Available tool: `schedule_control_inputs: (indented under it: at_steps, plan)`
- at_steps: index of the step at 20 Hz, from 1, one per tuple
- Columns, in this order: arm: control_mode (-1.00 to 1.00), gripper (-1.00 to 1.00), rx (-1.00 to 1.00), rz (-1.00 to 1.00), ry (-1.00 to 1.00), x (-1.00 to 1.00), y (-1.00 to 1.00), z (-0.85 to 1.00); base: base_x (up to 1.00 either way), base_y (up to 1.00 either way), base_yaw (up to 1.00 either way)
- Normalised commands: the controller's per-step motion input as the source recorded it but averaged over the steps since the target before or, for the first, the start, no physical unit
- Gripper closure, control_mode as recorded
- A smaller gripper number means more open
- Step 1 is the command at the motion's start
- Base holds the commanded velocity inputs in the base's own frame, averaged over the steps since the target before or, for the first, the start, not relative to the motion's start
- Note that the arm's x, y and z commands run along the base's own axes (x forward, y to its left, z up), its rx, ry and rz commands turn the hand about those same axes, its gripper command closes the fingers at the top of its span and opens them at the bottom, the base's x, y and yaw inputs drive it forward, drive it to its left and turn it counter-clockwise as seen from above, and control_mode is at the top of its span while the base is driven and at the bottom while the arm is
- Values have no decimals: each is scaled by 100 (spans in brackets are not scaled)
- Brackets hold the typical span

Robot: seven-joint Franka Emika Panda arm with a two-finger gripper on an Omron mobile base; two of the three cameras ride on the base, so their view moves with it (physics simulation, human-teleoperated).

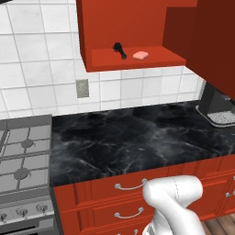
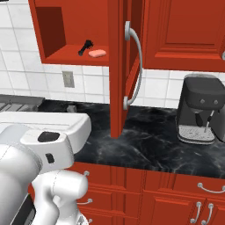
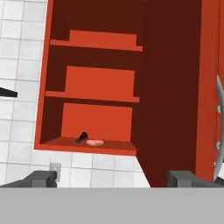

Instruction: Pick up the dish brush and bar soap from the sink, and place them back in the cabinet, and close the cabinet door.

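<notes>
- My hand (image 3: 112,178) stands wide, its two dark fingertips (image 3: 41,178) far apart and nothing between them, pointed up at the cabinet (image 3: 92,78).
- The cabinet is open, with three shelves showing in the hand view.
- The dish brush (image 3: 82,137) lies on the bottom shelf, and the bar soap (image 3: 95,142) sits just beside it, toward the open door.
- The cabinet door (image 2: 121,66) is swung out, edge-on in the right base view, its long silver bar handle (image 2: 137,66) facing the coffee machine (image 2: 200,107).
- Below lies the black marble counter (image 1: 137,137), with a stove (image 1: 23,160) at its left end and red drawers (image 1: 114,197) under it.
</notes>
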Motion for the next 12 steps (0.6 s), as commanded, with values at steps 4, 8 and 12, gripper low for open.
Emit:
schedule_control_inputs:
  at_steps: [4,8,12]
  plan:
    - [-100,-100,0,0,0,-15,-27,0,0,0,0]
    - [-100,-100,0,0,0,-18,-28,0,0,0,0]
    - [-100,-100,0,0,0,-4,-23,0,0,0,0]
